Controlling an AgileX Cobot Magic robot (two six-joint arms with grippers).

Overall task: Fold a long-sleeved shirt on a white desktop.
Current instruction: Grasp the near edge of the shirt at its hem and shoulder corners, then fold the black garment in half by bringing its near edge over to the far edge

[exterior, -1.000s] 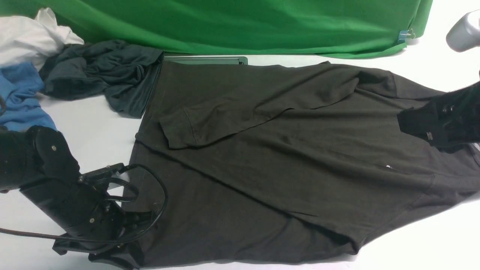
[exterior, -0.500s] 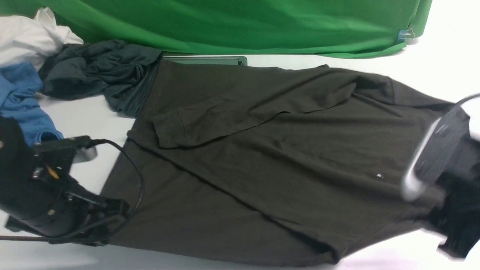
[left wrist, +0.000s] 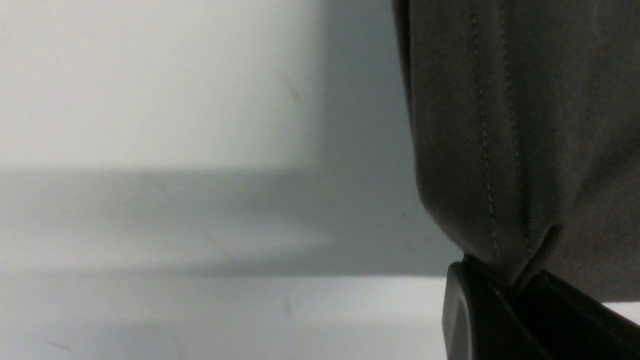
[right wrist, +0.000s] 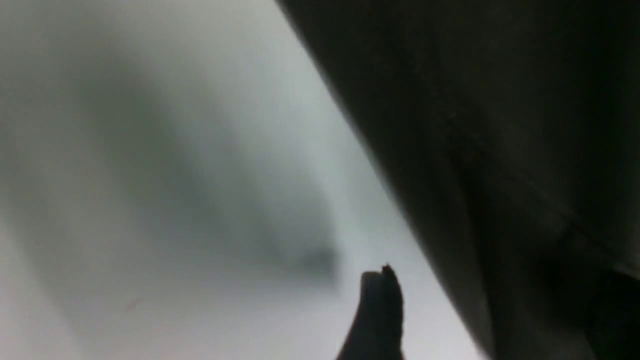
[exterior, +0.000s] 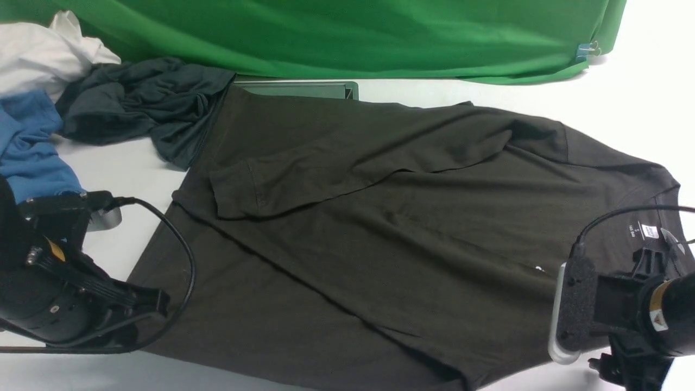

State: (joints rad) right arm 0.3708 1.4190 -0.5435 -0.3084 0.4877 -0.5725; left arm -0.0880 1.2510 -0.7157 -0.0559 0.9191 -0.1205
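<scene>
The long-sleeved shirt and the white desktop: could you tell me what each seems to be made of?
The long-sleeved shirt looks like soft, matte knit fabric, perhaps cotton: it lies in loose folds, with twin stitch lines along its hem in the left wrist view. The white desktop seems hard, smooth laminate or painted board, faintly glossy.

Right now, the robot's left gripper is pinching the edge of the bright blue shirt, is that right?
No. The left gripper is pinching the edge of the dark brown long-sleeved shirt, not the blue garment, which lies bunched at the far left. The left wrist view shows the dark stitched hem caught in its shut jaws.
</scene>
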